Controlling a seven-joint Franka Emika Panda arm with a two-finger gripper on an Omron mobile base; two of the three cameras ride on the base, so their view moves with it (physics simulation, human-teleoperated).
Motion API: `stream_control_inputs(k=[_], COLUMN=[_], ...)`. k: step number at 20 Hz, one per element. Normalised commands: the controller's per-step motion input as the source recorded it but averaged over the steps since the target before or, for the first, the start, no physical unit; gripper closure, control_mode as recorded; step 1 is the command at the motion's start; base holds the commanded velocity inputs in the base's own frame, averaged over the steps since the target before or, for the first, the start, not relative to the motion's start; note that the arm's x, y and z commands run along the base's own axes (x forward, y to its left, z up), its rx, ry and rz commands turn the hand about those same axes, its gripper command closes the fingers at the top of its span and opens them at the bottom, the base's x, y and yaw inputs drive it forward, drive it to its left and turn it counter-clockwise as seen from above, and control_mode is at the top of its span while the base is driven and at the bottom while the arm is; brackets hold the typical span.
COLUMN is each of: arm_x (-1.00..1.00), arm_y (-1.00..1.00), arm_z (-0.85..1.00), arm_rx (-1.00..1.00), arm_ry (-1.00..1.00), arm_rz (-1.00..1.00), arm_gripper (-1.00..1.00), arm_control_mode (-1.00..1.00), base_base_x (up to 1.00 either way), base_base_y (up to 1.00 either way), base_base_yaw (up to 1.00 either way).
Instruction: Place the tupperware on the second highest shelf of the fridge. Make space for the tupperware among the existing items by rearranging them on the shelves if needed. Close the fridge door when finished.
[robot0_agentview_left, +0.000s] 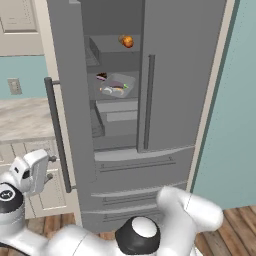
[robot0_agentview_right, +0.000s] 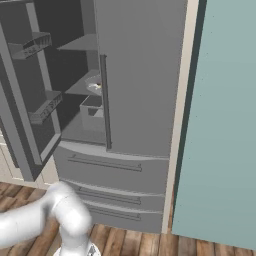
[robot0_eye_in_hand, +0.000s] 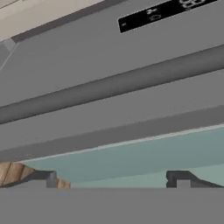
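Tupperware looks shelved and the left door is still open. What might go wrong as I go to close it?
1. The gripper is open, facing the door's bar handle edge-on; a push may slip off.
2. The tupperware sits near the shelf's front edge beside a dark brown food; a hard slam might jolt both.

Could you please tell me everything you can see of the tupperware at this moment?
The tupperware is a shallow, pale grey-white rectangular tray with rounded corners, plastic by its look. It lies flat on the second highest shelf of the open fridge, holding small purple, orange and pale foods. A dark round item sits at its back left corner. Nothing grips it.
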Motion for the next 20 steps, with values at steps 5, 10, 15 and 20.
stream_control_inputs(k=[5, 10, 15, 20], arm_x=[0.6, 0.63, 0.72, 0.77], arm_y=[0.49, 0.38, 0.08, -0.07], arm_z=[-0.19, -0.24, -0.21, -0.19], arm_rx=[-0.18, -0.13, -0.1, -0.09], arm_ry=[0.09, 0.11, 0.13, 0.16], arm_rz=[0.0, 0.0, -0.07, -0.24], arm_gripper=[-1.0, -1.0, -1.0, -1.0], arm_control_mode=[-1.0, -1.0, -1.0, -1.0], base_base_x=[0.0, 0.0, 0.0, 0.0], base_base_y=[0.0, 0.0, 0.0, 0.0], base_base_yaw=[0.0, 0.0, 0.0, 0.0])
